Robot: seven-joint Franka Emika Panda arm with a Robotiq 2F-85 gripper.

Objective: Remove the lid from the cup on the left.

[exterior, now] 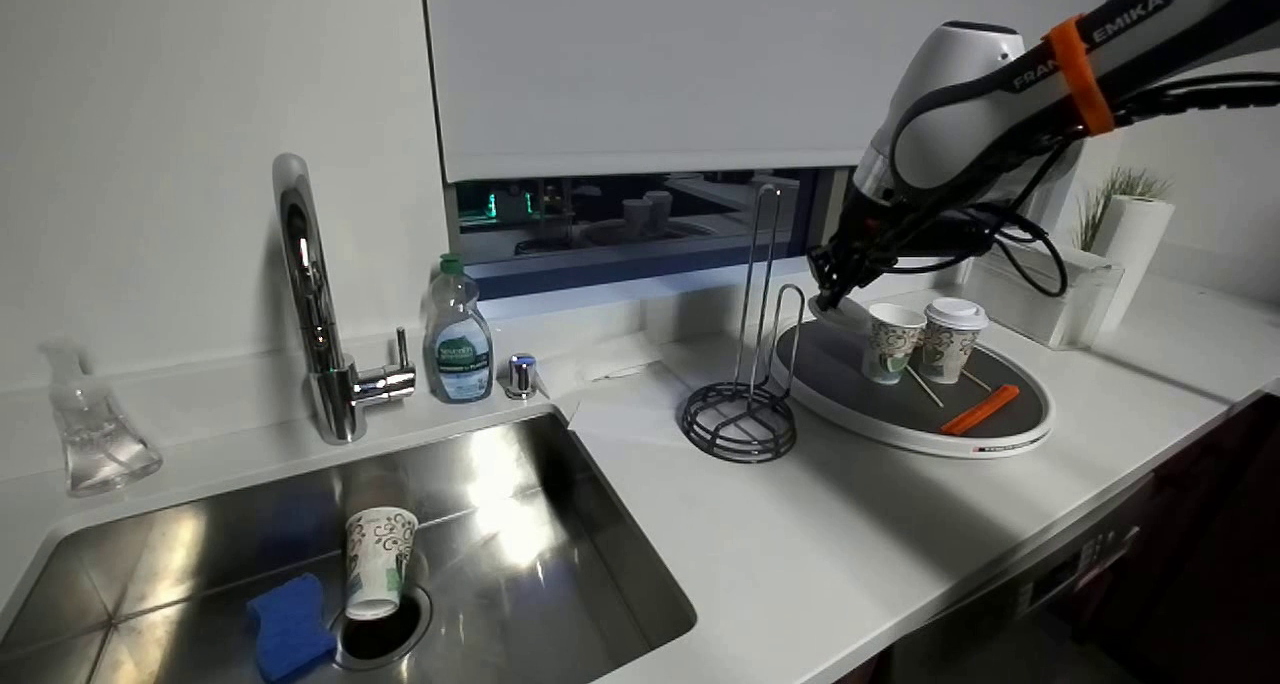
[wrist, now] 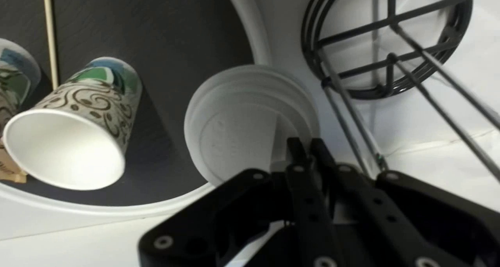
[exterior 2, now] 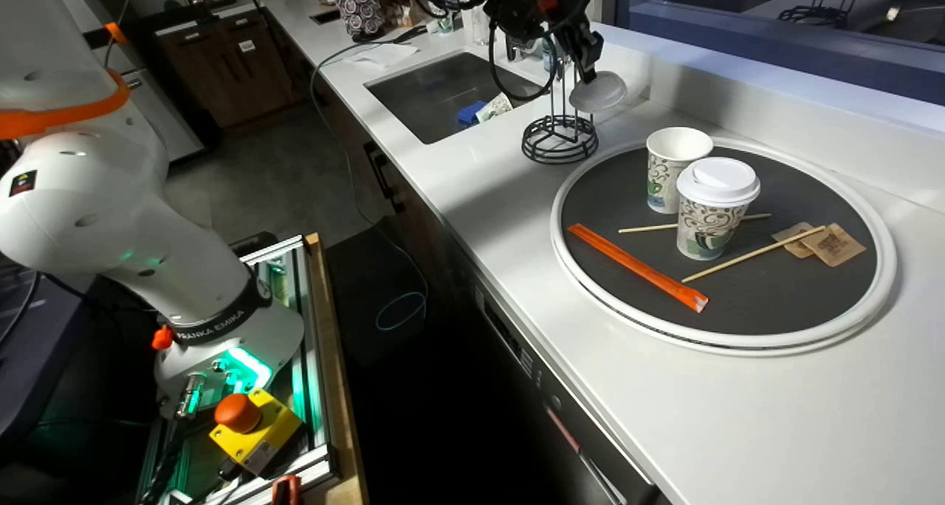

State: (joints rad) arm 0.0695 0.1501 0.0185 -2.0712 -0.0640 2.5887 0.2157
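1. The lid (wrist: 244, 128) is hanging tilted in the air, its edge sitting between the jaws of the claw (wrist: 306, 144), most of its disc reaching past them.
2. The claw is pinching the lid, its jaws nearly meeting.
3. The cup (exterior 2: 663, 178) is standing on the tray (exterior 2: 782, 302), bare mouth up, apart from the lid.
4. The lidded cup (exterior 2: 712, 224) is standing just beside it.
5. An orange packet (exterior 2: 636, 266) is lying on the tray.
6. The tray is resting on the tabletop (exterior 2: 738, 416), near the wire stand (exterior 2: 559, 154).

White arm (exterior 2: 81, 202), orange band (exterior: 1080, 74), pale FRANKA EMIKA lettering (exterior: 1128, 20), looped black cables (exterior: 1012, 216), black 2-fingered gripper (wrist: 306, 143), silvery screws (wrist: 163, 242)
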